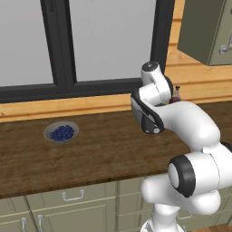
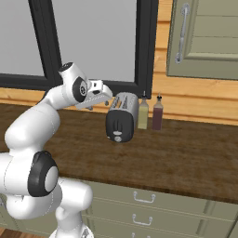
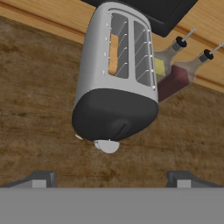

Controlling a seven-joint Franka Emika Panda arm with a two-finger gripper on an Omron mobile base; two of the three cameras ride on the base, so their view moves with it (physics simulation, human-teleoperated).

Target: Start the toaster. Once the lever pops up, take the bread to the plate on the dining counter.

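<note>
A white robot arm holds its tool (image 2: 108, 94) wide open and empty, just above and short of the toaster (image 2: 122, 117) on the wooden counter (image 2: 186, 158). Bread (image 3: 113, 54) sits in one slot. The lever, probably on the dark near end, needs a straight downward press.

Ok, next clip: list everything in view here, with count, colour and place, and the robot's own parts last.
toaster: one, silver with dark grey end, on the wood counter below the window
bread: one tan slice, in the toaster's left slot
bottles: two, yellowish and dark red, right beside the toaster
bowl of blue berries: one, grey, left on the counter
drawers: grey-green, under the counter
gripper: one, white, open, just left of the toaster
</note>
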